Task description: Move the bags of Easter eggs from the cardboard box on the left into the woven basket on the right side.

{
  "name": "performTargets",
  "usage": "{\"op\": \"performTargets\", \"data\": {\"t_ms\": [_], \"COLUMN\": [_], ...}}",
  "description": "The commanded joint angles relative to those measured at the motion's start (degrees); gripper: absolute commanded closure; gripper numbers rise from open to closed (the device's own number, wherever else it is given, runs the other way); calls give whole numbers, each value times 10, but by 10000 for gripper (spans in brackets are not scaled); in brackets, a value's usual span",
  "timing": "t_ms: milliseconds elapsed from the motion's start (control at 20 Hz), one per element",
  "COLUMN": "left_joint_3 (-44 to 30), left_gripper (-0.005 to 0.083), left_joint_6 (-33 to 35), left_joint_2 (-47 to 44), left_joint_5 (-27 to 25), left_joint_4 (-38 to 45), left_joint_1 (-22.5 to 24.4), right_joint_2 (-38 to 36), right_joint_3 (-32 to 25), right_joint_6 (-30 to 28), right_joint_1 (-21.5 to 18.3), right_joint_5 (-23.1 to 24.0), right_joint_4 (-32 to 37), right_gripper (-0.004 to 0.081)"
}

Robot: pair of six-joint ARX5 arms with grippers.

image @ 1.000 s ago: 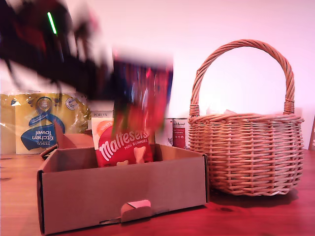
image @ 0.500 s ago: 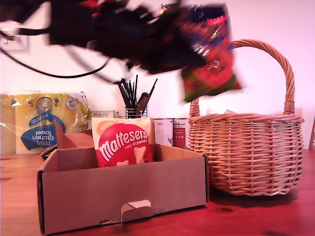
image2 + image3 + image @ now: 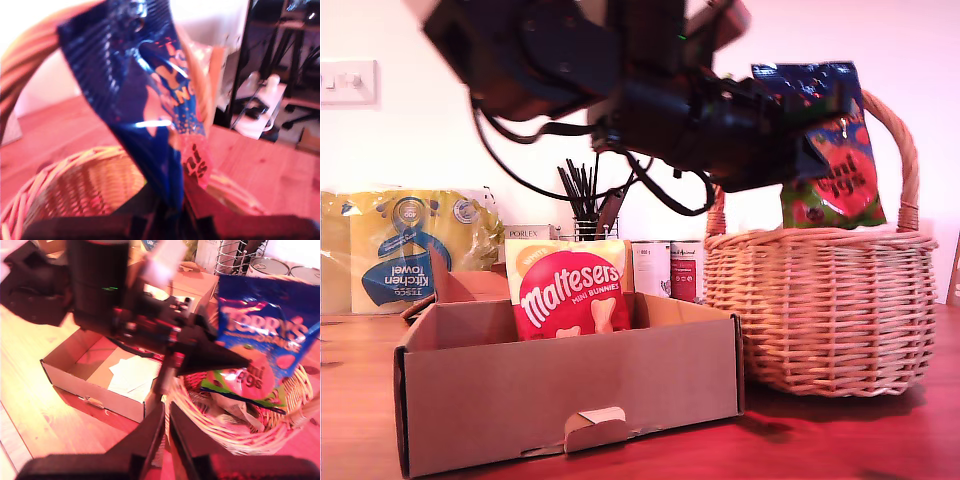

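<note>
My first gripper (image 3: 817, 135) clamps the glossy dark blue Terry's Orange pouch (image 3: 828, 150) above the round tan wicker basket (image 3: 820, 310) (my second gripper (image 3: 166, 427) looks shut, empty).

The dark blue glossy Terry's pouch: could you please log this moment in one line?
first gripper: shut on dark blue glossy Terry's pouch | position: above round tan wicker basket | second gripper: shut, empty

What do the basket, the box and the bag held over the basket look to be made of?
Woven basket: tan wicker, matte, interlaced strands visible. Cardboard box: brown corrugated card, dull, folded tab slot. Terry's bag: probably plastic film or foil, glossy with glints.
</note>
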Motion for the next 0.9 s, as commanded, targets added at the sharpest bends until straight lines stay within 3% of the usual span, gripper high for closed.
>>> {"op": "performTargets", "data": {"t_ms": [0,250,400,450,500,650,700,850], "left_joint_3": [5,6,10,15,23,54,69,116], "left_gripper": [797,797,795,764,674,340,304,306], "left_joint_6": [-3,-40,-49,-49,-48,-47,-47,-28], "left_joint_2": [22,24,24,24,24,23,23,23], "left_joint_5": [-5,-5,-3,-5,-4,-5,-6,-22], "left_joint_4": [-19,-136,-147,-145,-146,-159,-173,-231], "left_joint_1": [-2,1,2,3,4,4,4,4], "right_joint_2": [-2,-2,-2,-2,-2,-2,-2,-2], "right_joint_3": [-9,-9,-9,-9,-9,-9,-9,-9], "right_joint_6": [0,0,0,0,0,0,0,0], "right_joint_1": [2,2,2,2,2,2,2,3], "right_joint_5": [0,0,-2,-2,-2,-4,-7,-22], "right_joint_4": [2,3,6,7,7,7,7,7], "right_gripper": [783,783,783,783,783,783,783,783]}}
